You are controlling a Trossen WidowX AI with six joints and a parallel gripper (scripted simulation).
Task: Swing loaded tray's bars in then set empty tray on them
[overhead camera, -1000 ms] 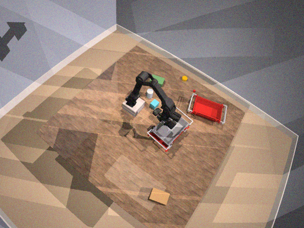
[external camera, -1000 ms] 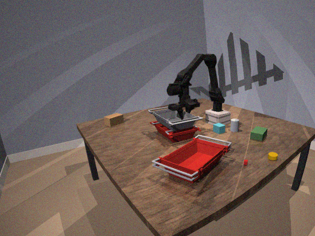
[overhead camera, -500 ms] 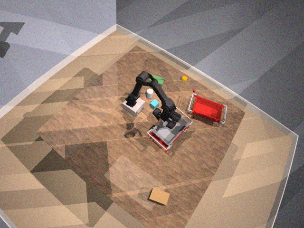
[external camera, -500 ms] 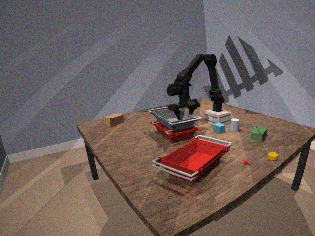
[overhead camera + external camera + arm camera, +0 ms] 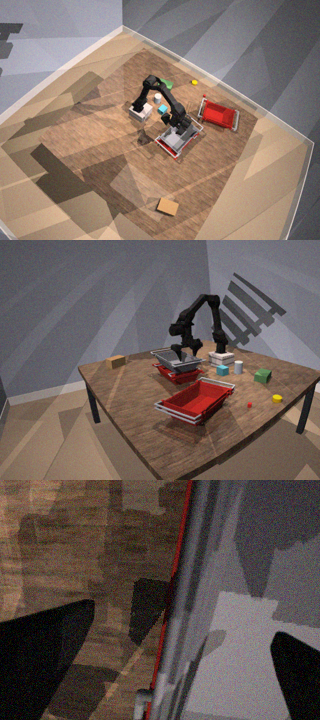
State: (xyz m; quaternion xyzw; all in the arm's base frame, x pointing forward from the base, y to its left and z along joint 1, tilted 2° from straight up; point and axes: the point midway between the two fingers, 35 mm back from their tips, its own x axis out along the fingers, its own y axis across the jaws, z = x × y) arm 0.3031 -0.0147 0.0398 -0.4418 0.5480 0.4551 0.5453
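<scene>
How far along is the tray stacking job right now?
Nearly finished. The grey tray sits stacked on the red tray, above its rim. The end effector is open, fingers straddling the grey tray's wall, holding nothing. Left: lift the arm clear. The bars underneath are hidden.

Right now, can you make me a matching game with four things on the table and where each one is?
Things:
1. grey tray
2. pincer
3. yellow disc
4. tan box

Places or states:
A. near the table's far left corner
B. open, one finger on each side of a tray wall
C. stacked on a red tray
D. beside a tiny red cube

Pairs: 1-C, 2-B, 3-D, 4-A
</scene>
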